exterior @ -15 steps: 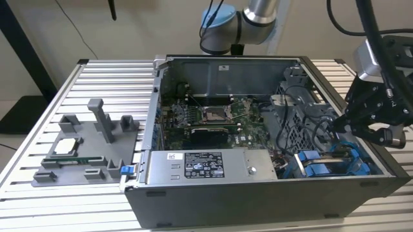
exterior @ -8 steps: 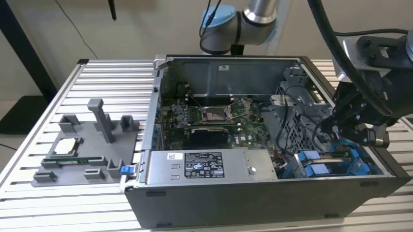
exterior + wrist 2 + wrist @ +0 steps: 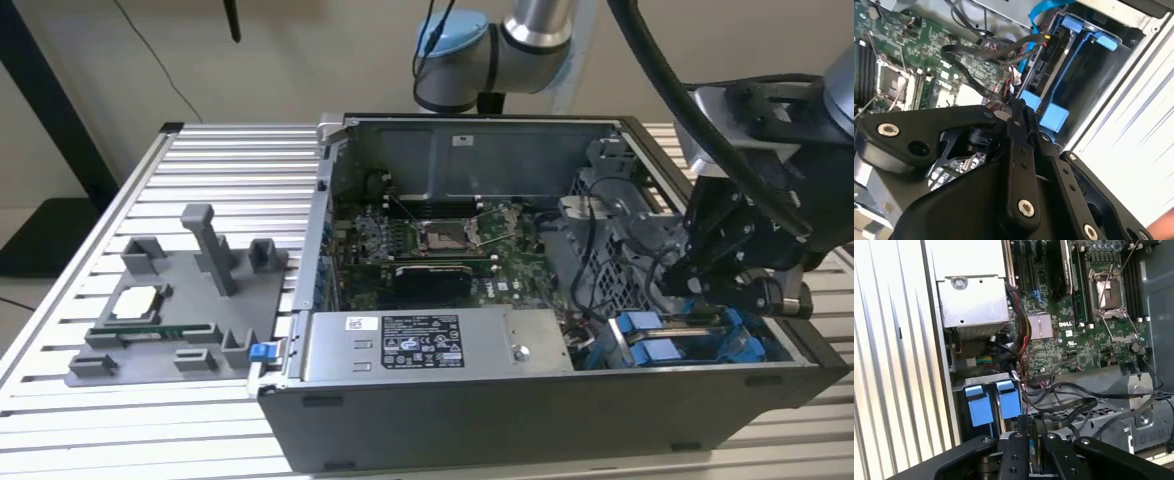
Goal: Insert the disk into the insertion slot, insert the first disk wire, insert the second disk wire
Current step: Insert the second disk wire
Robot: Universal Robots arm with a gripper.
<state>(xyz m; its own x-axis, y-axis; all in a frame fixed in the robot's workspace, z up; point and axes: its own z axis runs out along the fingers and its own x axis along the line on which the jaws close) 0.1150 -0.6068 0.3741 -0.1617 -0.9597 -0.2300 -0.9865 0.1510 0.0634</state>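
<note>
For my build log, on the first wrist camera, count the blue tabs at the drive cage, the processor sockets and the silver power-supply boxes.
Blue tabs: 2
Processor sockets: 1
Silver power-supply boxes: 1
Total: 4

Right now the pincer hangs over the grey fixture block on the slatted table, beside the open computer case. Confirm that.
Not right. The exterior view shows the pincer over the blue drive carriers inside the open computer case, at that view's right. The grey fixture block sits apart on the slatted table, at its left.
</note>
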